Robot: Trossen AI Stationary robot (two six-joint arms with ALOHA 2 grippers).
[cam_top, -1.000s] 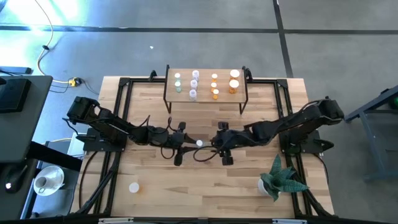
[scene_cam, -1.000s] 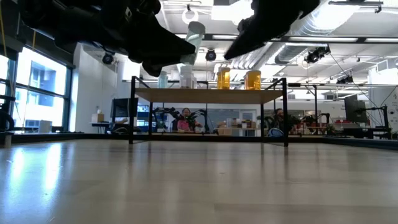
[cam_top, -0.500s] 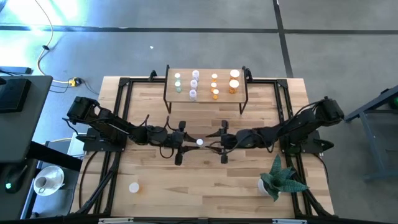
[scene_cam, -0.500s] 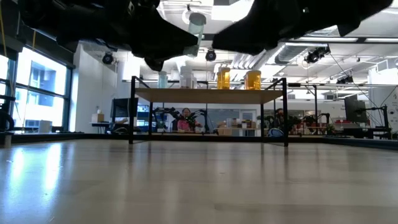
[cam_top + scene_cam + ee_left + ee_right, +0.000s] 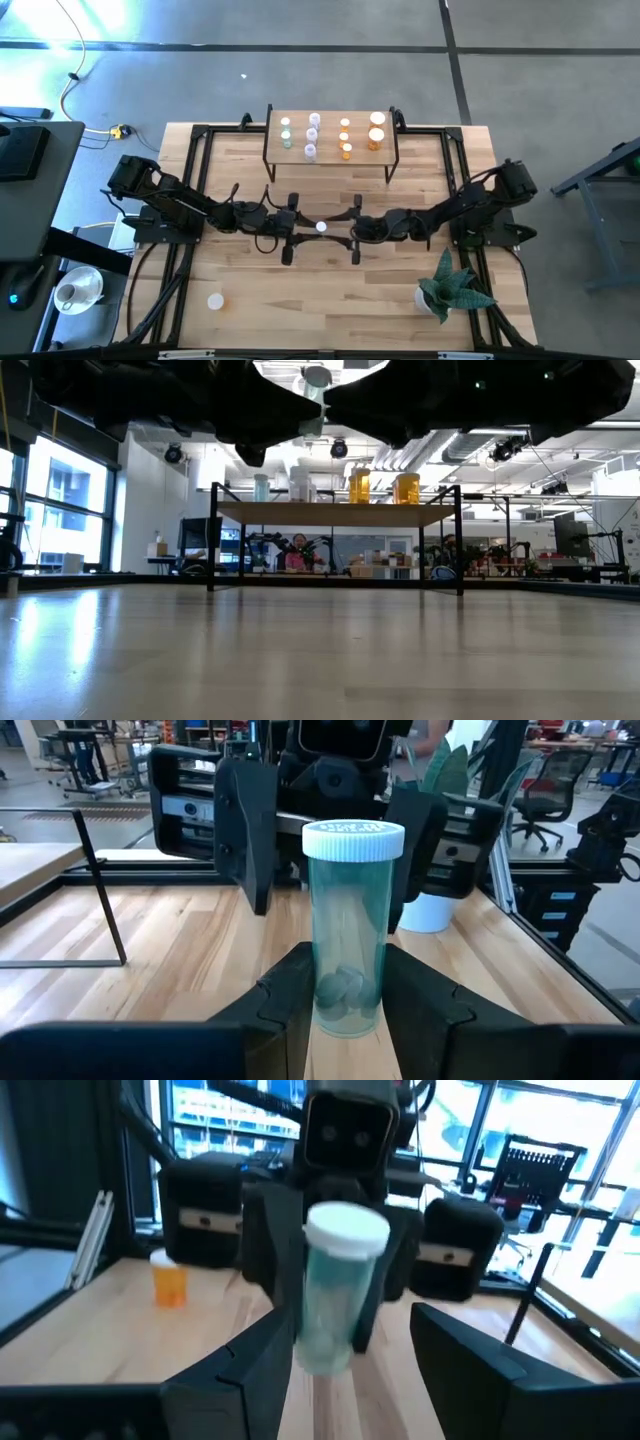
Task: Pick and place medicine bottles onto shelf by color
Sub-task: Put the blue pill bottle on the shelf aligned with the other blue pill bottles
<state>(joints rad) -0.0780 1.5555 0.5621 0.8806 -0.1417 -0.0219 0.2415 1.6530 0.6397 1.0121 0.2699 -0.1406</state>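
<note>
A pale green medicine bottle [image 5: 321, 227] with a white cap is held by my left gripper [image 5: 308, 228] above the table's middle. In the low view the bottle [image 5: 316, 395] is high above the tabletop. My right gripper [image 5: 338, 230] faces it from the table's right, open. Its fingers [image 5: 243, 840] stand on either side of the bottle without visibly touching it. The shelf [image 5: 330, 152] stands at the far middle with several bottles on top: greenish and whitish at its left, orange at its right. An orange bottle [image 5: 215, 300] stands at the near left. My left gripper pinches the bottle's lower body [image 5: 345, 995] between its two fingers [image 5: 290, 995]. The fingers come level from the table's left. The bottle stands upright in the hold, cap up, lifted clear of the table.
A potted plant [image 5: 452, 287] stands at the near right of the table. A black frame [image 5: 200, 180] runs around the tabletop. A white cup [image 5: 75, 290] sits off the table at the left. People show in the room behind the shelf [image 5: 298, 550].
My right gripper has moved toward the table's left, up to the bottle, and its open fingers now stand on either side of it. My left gripper has gone up a little with the bottle, which stays upright.
</note>
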